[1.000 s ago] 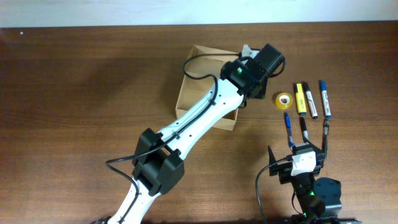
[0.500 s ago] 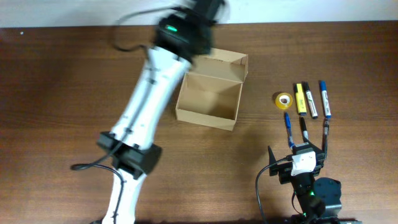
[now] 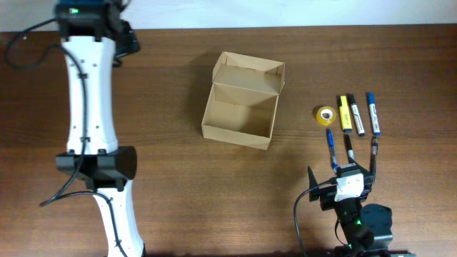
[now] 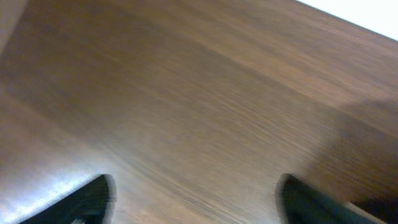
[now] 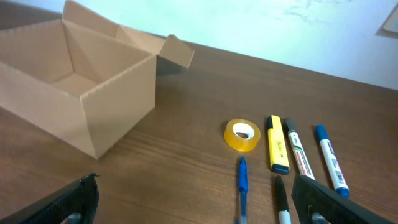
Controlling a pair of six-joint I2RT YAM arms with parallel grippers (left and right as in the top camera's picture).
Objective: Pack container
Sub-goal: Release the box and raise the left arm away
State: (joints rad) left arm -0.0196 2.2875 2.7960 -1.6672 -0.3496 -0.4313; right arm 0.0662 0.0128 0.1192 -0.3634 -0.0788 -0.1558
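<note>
The container [image 3: 240,118] is seen near the middle of the overhead frame, a little above the centre, standing on the wooden counter [image 3: 178,178]. Its flap lid [image 3: 248,71] is folded back toward the upper edge of the frame, and only bare cardboard is shown inside. To the right of the container, well apart from it, a yellow tape roll [image 3: 325,115] is laid. Just beside the roll, a yellow highlighter [image 3: 345,113], a white marker [image 3: 355,116] and a blue marker [image 3: 373,113] are lined up side by side. A blue pen [image 3: 331,148] is placed below them.

The left arm [image 3: 89,86] is stretched to the upper left corner of the overhead frame, far from the container. In its wrist view the left tool [image 4: 194,198] is seen spread wide, and only the counter is found between the fingers. The right tool [image 5: 194,186] is kept at the lower right of the overhead frame. It is also spread apart and nothing is gripped.
</note>
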